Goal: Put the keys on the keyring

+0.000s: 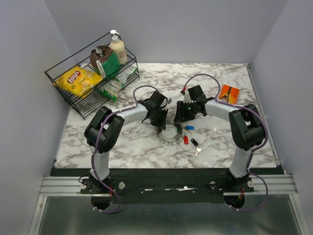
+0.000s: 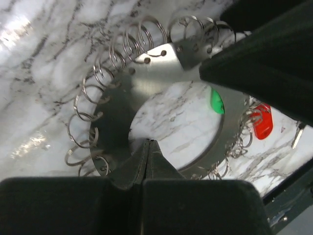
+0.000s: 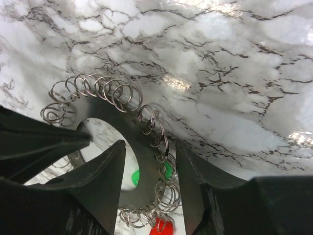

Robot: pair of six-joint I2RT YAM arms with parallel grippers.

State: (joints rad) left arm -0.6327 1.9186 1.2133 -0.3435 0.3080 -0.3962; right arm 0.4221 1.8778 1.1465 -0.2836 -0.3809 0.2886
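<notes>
The step in hand was steadying the keyring [image 2: 151,78] so that a key could be threaded on; no key was on it yet. The ring lay flat on the marble table [image 1: 122,142], near the middle and between the two arms, its rim hung all round with small wire loops.

The left gripper [image 2: 147,145] came in from the left. Its jaws were closed, and in the left wrist view their tips met on the inner edge of the ring's flat band, so they appeared to pinch the metal there. The right gripper [image 3: 150,146] reached in from the right with its jaws apart, one finger over the open centre and the other outside the rim, straddling the band and its loops without visibly clamping them.

Three of the four keys lay loose on the table just right of the ring: the blue key [image 1: 190,128] farthest, the red key [image 1: 185,140] nearer and close to the rim, and the black key [image 1: 194,143] just beside the red one.

By my reading, the next move called for the right arm to leave the ring, pick up one key by its head and guide it to a loop. The keys were tiny and the loops crowded, so alignment would need care.
</notes>
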